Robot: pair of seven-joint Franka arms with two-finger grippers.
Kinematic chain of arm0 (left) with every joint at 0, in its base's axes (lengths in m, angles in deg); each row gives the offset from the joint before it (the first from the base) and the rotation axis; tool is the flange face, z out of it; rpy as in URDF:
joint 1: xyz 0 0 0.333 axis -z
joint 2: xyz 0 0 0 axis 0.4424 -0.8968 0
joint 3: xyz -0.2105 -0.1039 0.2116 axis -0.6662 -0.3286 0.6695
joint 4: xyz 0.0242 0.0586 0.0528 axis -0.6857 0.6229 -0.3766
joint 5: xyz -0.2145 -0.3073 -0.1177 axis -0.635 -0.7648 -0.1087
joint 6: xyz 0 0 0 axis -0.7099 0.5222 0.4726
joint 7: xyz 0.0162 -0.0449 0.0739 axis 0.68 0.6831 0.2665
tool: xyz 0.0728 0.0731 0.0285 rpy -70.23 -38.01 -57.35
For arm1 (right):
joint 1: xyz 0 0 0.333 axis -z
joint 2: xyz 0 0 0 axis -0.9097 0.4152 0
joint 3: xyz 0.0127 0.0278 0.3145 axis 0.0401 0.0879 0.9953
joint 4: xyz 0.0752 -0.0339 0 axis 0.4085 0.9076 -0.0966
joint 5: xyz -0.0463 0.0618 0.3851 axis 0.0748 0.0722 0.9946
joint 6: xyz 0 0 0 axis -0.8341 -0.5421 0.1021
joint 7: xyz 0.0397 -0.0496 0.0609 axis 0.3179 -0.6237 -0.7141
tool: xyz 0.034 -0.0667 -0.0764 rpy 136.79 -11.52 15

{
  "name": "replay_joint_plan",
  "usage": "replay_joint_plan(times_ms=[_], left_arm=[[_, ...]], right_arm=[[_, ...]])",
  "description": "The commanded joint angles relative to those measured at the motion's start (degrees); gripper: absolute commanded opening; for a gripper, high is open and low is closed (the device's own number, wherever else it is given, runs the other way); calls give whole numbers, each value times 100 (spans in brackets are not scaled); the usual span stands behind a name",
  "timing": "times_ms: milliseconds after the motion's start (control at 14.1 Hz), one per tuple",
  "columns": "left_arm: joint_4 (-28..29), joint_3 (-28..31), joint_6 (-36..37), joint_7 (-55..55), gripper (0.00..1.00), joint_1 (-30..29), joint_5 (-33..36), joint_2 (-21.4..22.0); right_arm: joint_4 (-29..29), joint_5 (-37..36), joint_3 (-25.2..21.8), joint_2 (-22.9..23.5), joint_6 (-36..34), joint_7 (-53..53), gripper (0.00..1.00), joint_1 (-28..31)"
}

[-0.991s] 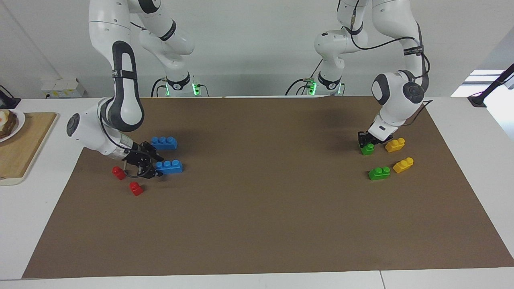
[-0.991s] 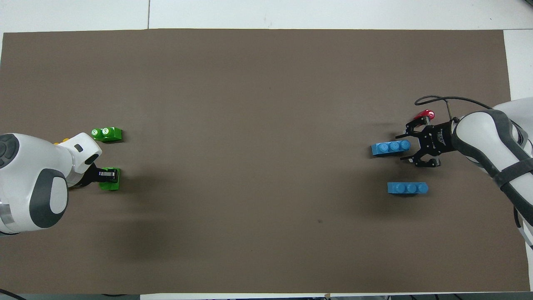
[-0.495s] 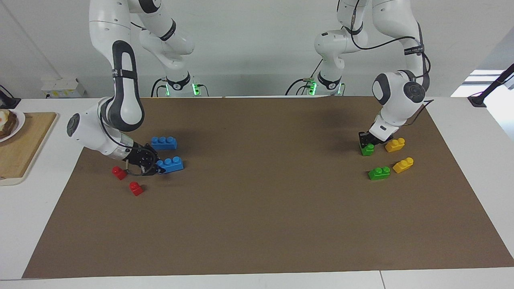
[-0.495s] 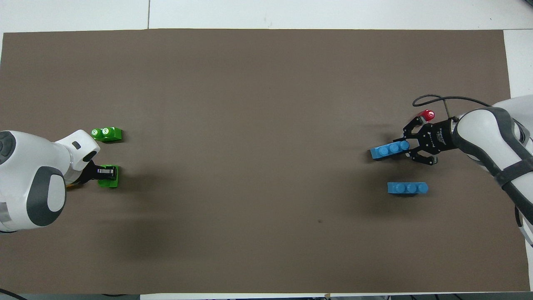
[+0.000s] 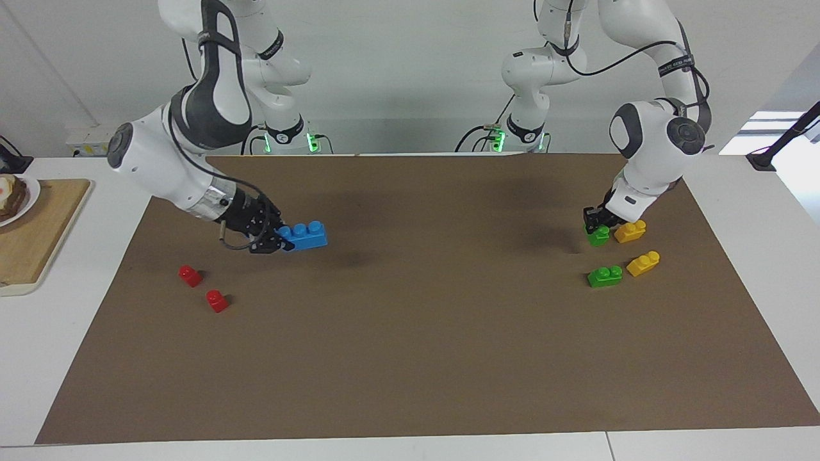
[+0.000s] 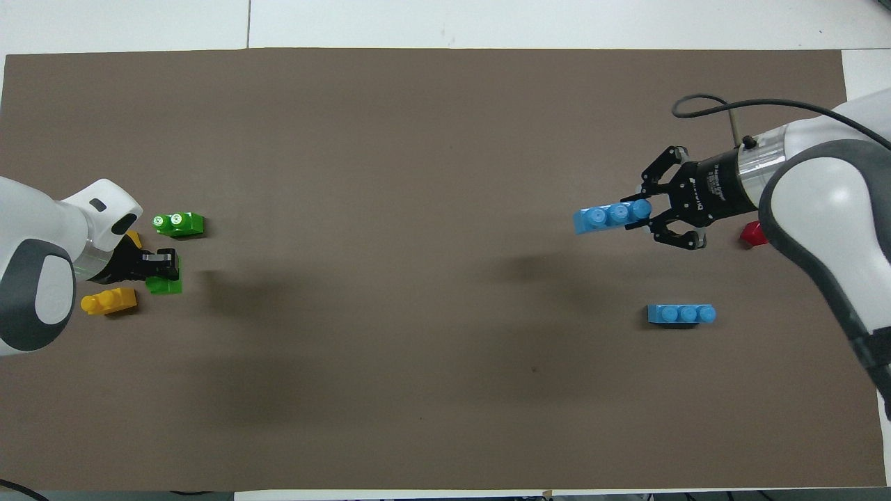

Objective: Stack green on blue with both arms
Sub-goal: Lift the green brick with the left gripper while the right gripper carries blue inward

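You are looking at both pickups done and the stacking itself not yet made; the right tool (image 5: 277, 239) is clamping one end of a blue brick (image 5: 306, 235) and carrying it in the air over the brown mat (image 5: 410, 358), away from the right arm's end of the counter; the brick is sticking out level from the tool, studs up. The second blue brick (image 6: 681, 314) is lying untouched on the mat, nearer to the robots than the two red bricks (image 5: 190, 276). At the left arm's end, the left tool (image 5: 598, 225) is closing on a green brick (image 5: 600, 237), just beside a yellow brick (image 5: 630, 231); whether that brick is already clear of the mat I cannot tell. The other green brick (image 5: 605, 276) is sitting on the mat beside a second yellow one (image 5: 643, 263). What is remaining, in my judgement, is bringing the two held bricks together over the middle of the mat, well apart as they are, and pressing green onto blue.
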Motion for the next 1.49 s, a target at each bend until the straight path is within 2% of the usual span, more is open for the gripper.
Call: replay_joint_plan(times_ms=[0, 283, 637, 849, 1061, 1415], left_arm=[[-533, -49, 507, -883, 26, 161, 3, -108], [-675, -58, 544, -2430, 26, 645, -128, -90], [-719, -58, 421, -4503, 26, 1128, -375, -90], [-675, -58, -18, -6006, 26, 1471, -375, -117], [-465, -49, -273, -6887, 26, 1857, -375, -56], [-280, -58, -1099, -8969, 26, 2201, -375, -64]], right_arm=[[-129, 128, -14, 47, 348, 621, 0, -667], [248, 145, -14, 73, 1535, 1395, 0, -1678], [977, 618, -5, 389, 3213, 1581, 0, -2286], [1162, 875, -14, 626, 3724, 1616, 0, -2375], [1277, 875, -5, 934, 4278, 1607, 0, -2647], [1295, 875, -14, 1189, 4446, 1511, 0, -2884]])
